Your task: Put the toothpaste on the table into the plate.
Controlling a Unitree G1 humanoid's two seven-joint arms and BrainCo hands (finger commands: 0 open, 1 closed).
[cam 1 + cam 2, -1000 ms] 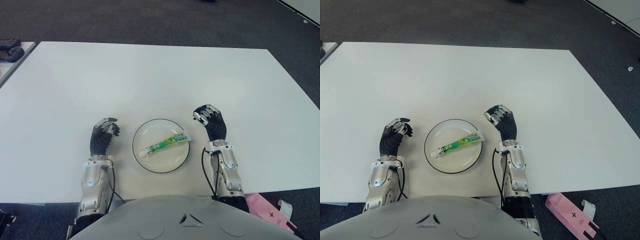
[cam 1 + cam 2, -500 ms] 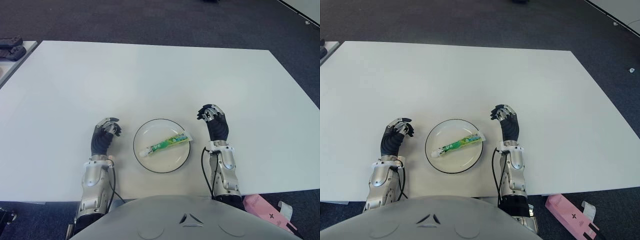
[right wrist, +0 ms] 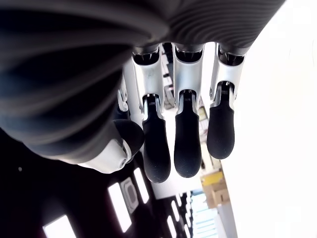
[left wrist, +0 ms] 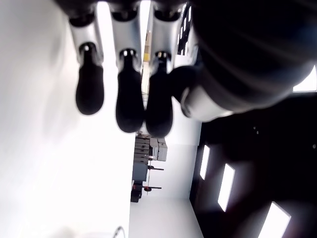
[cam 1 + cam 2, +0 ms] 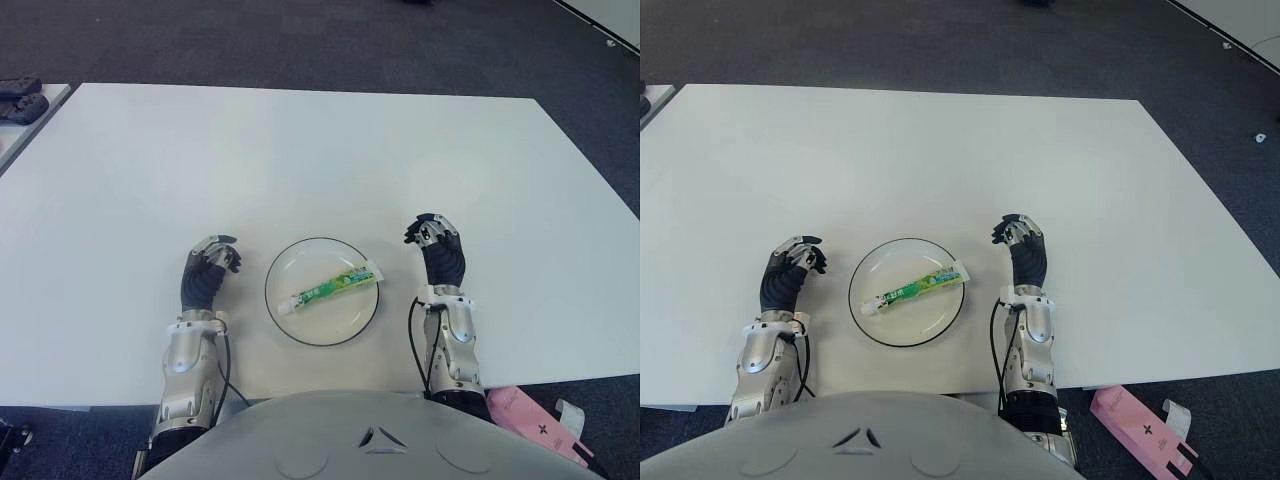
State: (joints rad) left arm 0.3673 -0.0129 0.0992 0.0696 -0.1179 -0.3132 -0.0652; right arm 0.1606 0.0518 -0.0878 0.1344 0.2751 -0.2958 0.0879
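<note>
A green and white toothpaste tube (image 5: 328, 288) lies slantwise inside the round white plate (image 5: 340, 318) with a dark rim, near the white table's (image 5: 300, 150) front edge. My right hand (image 5: 432, 236) shows just right of the plate, apart from it, its fingers (image 3: 187, 144) relaxed and holding nothing. My left hand (image 5: 218, 254) shows to the left of the plate, also empty, with loosely bent fingers (image 4: 130, 106).
Dark carpet surrounds the table. A pink box (image 5: 530, 415) lies on the floor at the lower right. Black devices (image 5: 20, 100) sit on a second table at the far left.
My right hand has drawn away from the plate to the right and slightly back. The toothpaste, the plate and my left hand have not moved.
</note>
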